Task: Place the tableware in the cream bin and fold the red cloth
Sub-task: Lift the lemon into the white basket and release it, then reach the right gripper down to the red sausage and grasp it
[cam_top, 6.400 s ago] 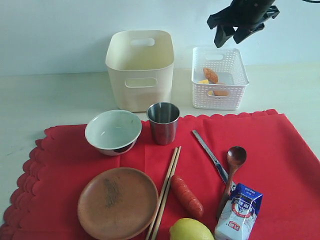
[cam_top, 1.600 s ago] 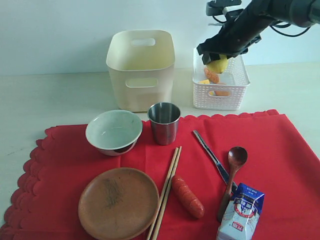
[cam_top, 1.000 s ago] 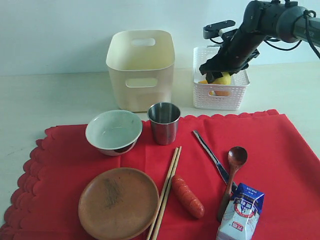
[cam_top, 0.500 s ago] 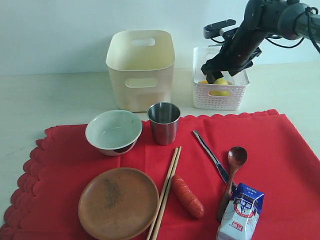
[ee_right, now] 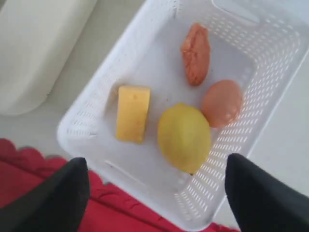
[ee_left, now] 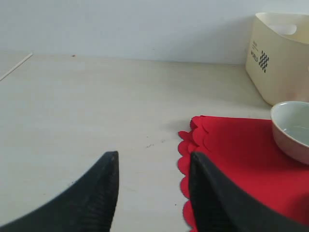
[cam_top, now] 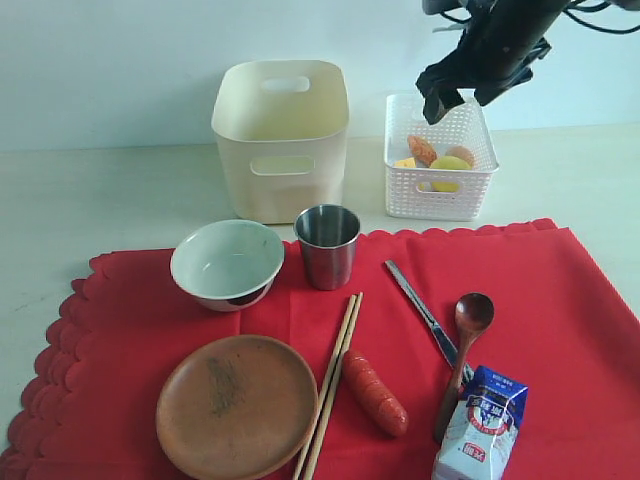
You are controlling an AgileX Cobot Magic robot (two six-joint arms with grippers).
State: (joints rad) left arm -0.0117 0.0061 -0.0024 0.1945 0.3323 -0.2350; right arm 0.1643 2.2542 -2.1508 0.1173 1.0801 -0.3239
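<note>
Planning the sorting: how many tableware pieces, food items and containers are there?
Tableware: 6 (bowl, cup, plate, chopstick pair, knife, spoon)
Food: 6 (sausage, milk carton, lemon, cheese, egg, reddish piece)
Containers: 2 (cream bin, white basket)
Total: 14

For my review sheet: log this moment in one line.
right tool: open, above white basket | lemon: in basket | left tool: open, empty | tableware: on red cloth
</note>
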